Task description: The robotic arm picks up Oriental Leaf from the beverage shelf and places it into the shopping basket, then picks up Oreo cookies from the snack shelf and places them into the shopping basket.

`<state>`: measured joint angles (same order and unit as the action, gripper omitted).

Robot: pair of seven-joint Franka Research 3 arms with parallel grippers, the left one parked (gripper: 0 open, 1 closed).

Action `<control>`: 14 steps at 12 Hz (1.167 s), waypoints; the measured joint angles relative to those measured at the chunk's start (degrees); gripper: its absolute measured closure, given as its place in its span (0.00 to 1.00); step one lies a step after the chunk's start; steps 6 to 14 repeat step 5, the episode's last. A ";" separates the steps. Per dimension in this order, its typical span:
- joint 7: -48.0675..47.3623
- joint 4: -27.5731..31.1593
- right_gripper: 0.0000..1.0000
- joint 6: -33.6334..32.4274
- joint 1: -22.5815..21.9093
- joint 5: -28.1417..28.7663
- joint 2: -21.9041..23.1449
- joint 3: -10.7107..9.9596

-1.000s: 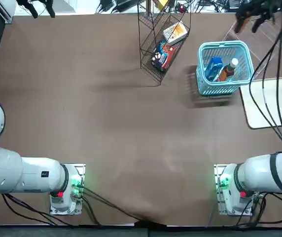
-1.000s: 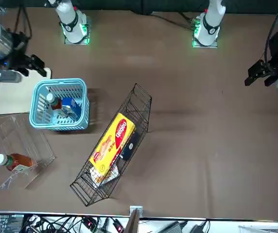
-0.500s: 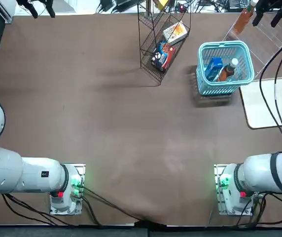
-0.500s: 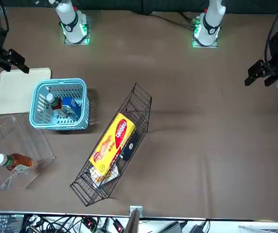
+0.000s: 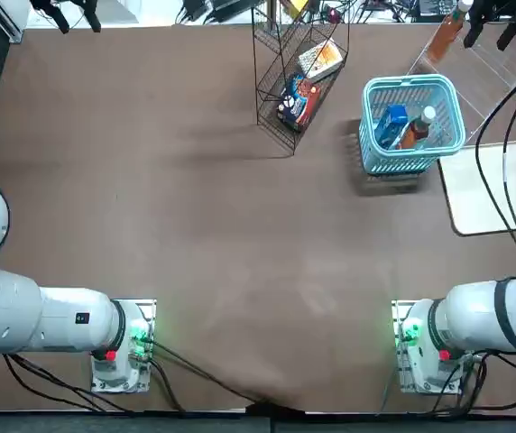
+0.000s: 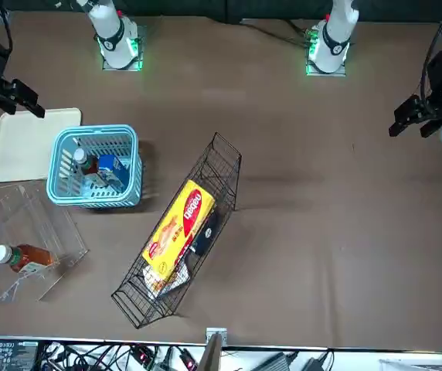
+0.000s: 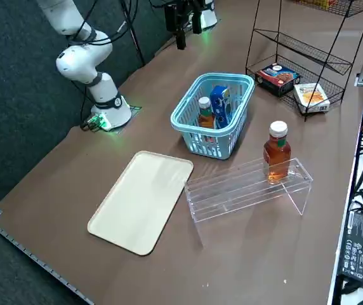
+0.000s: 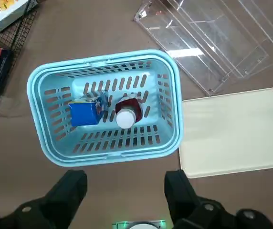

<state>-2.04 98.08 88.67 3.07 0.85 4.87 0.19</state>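
Now, Oreo cookies (image 7: 221,105): standing in the shopping basket (image 8: 103,160), long axis looking closer to upright than flat.
Oriental Leaf (image 7: 205,116): sharing the basket, sitting just beside the box on the robot's right, white cap up.
Fingers (image 8: 65,198): spreading wide with nothing between them.
Right gripper (image 8: 126,185): hanging raised, apart from the basket, towards the arm-base side; the left arm is lying farther off.
Key relation: the line across the finger gap is running roughly along the basket's long axis, with both goods lying beyond the fingertips.
Beverage shelf (image 7: 232,194): neighbouring the basket, holding another amber bottle (image 7: 277,152).
Snack shelf (image 6: 145,303): standing on the basket's other side.
Coming move: both goods are resting inside, so probably only withdrawing remains, keeping the fingers clear of the rim.
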 joint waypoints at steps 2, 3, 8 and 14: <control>0.00 -0.24 0.00 0.17 -0.08 0.00 -0.01 0.08; 0.00 -0.55 0.00 0.17 -0.10 0.00 -0.02 0.11; 0.00 -1.03 0.00 0.17 -0.12 0.00 -0.02 0.14; 0.00 -1.03 0.00 0.17 -0.12 0.00 -0.02 0.14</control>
